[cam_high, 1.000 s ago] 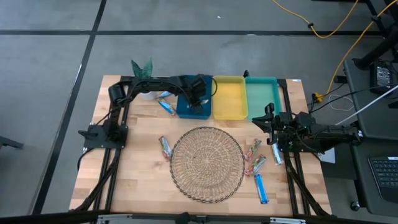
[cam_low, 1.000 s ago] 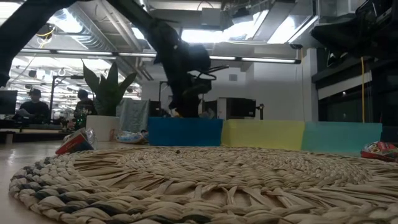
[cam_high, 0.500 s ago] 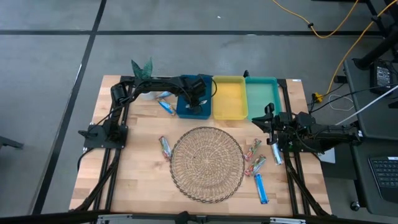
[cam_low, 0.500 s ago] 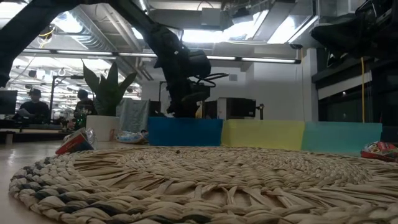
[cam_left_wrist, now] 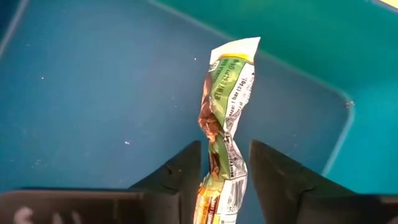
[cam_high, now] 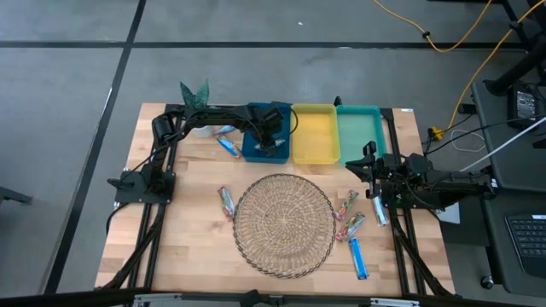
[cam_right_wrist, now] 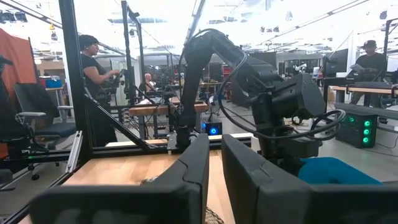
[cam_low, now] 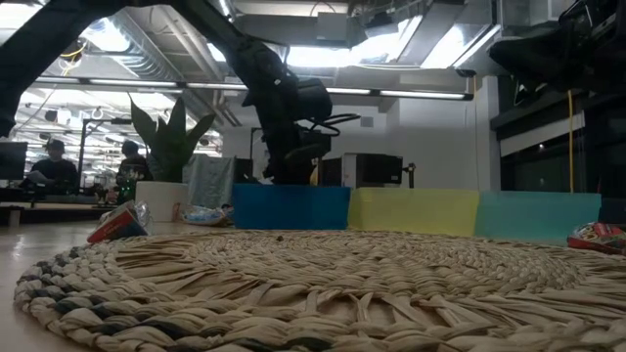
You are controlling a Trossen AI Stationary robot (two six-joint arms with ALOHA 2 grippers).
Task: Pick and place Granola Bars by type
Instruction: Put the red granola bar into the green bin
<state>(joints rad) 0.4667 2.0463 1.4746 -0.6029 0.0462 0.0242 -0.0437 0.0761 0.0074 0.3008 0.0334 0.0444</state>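
Observation:
My left gripper point(cam_high: 270, 139) reaches down into the blue tray point(cam_high: 253, 152), its fingers point(cam_left_wrist: 186, 168) apart on either side of a red-green granola bar point(cam_left_wrist: 227, 93). More bars lie on the table. A blue one point(cam_high: 228, 147) and a silver one point(cam_high: 224, 130) are left of the blue tray. A red-green one point(cam_high: 226, 201) is left of the wicker mat point(cam_high: 284, 224). Several more point(cam_high: 350, 217) lie to the mat's right. My right gripper point(cam_right_wrist: 215, 168) is shut and waits at the table's right edge, touching nothing. My left gripper points steeply down into the blue tray with the bar's near end point(cam_left_wrist: 219, 186) between its two fingers, which lie along the bar. Thin gaps show beside the bar at the fingertips; whether a finger touches it lower down, I cannot tell. The bar's far end point(cam_left_wrist: 235, 48) reaches the tray floor.
A yellow tray point(cam_high: 315, 134) and a teal tray point(cam_high: 359, 130) stand right of the blue one along the far edge. A potted plant point(cam_high: 194, 94) is at the far left corner. In the room beyond, people stand point(cam_right_wrist: 96, 81) and sit at desks point(cam_low: 54, 166).

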